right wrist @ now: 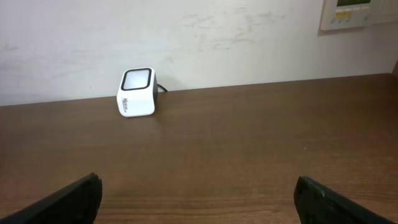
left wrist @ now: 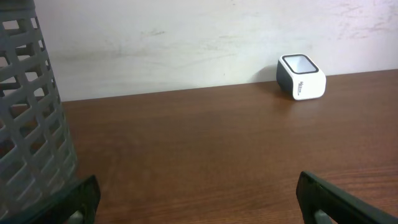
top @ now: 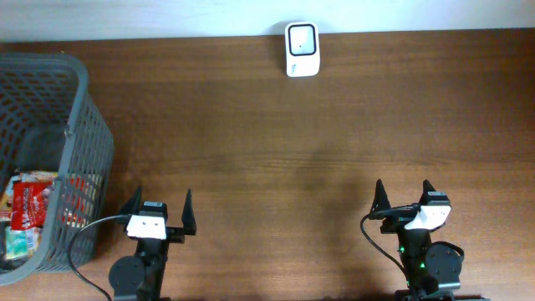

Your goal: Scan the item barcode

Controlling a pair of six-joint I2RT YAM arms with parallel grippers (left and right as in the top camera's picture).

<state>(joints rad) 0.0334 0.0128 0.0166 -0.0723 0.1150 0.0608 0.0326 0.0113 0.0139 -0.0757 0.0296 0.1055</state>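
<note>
A red snack packet [top: 32, 203] is lying in the near end of one grey mesh basket [top: 81, 94] at the left edge of the worktop [top: 251, 150]. It is lying flat with its printed face turned up, and the basket wall is hiding too much of it to tell its long axis or any barcode. A second, green-printed packet [top: 15, 243] is showing just nearer the arms, and something dark [top: 40, 144] is sitting farther back in the basket. One white barcode scanner [top: 301, 48] is standing well apart from the basket at the far edge of the worktop, against the wall. Its long axis is running away from the arms and its dark window is facing upward. The left gripper [top: 160, 205] is hovering beside the basket with its two fingers spread wide and nothing between them. The right gripper [top: 404, 194] is waiting at the near right, likewise wide apart and holding nothing.
</note>
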